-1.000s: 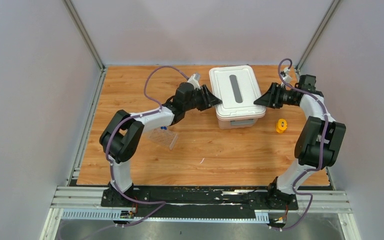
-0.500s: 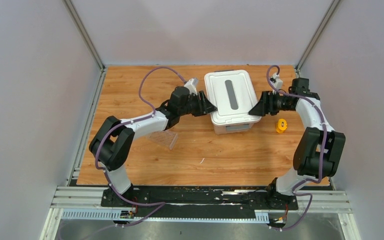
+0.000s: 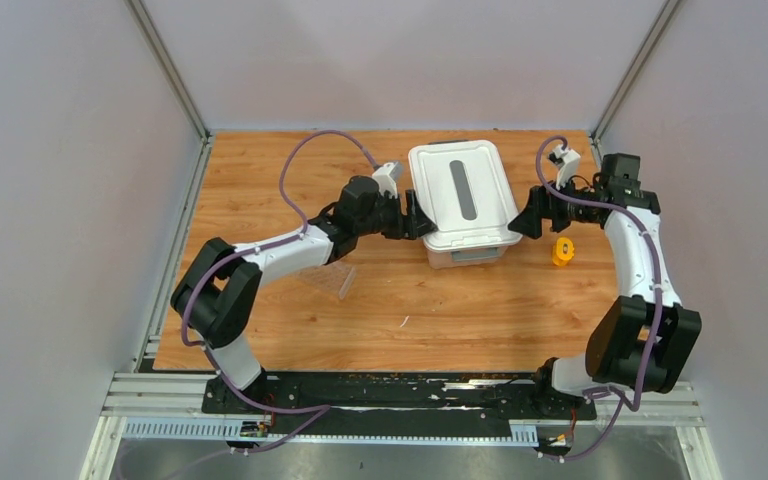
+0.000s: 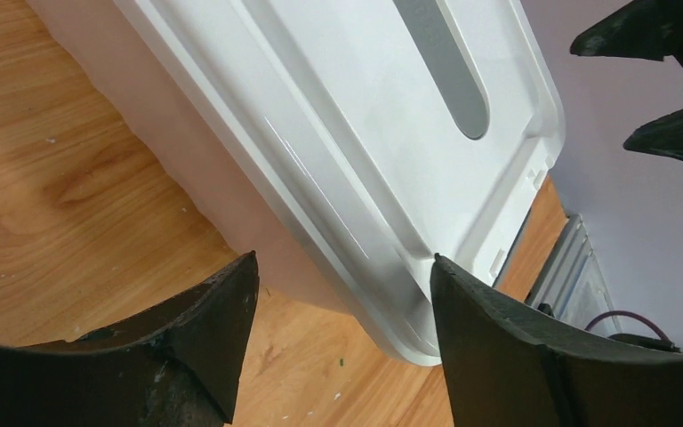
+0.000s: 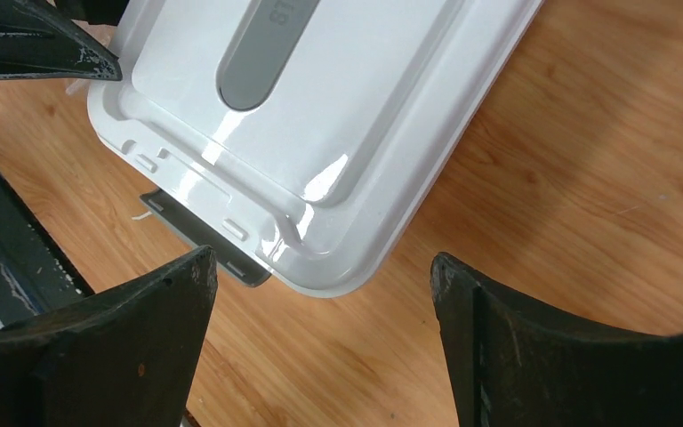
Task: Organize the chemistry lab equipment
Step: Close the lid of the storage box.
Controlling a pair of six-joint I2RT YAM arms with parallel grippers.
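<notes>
A clear tube rack (image 3: 329, 277) lies on the wooden table, partly under my left arm; no other lab equipment shows. My left gripper (image 3: 418, 216) is open at the left side of the translucent bin (image 3: 465, 255) with its white lid (image 3: 438, 190). In the left wrist view the lid's rim (image 4: 391, 294) lies between the spread fingers of the left gripper (image 4: 344, 258), untouched. My right gripper (image 3: 528, 214) is open at the bin's right side. In the right wrist view the lid's corner (image 5: 338, 258) sits just beyond the right gripper (image 5: 325, 255), whose fingers hold nothing.
A small orange object (image 3: 562, 251) stands on the table right of the bin, below the right gripper. A tiny white scrap (image 3: 404, 321) lies on the near wood. Grey walls and metal rails close in the table on three sides.
The bin slid a little to the left and nearer while both grippers pressed its sides. Both grippers have since opened wider and come off it; the right arm's elbow swung out.
</notes>
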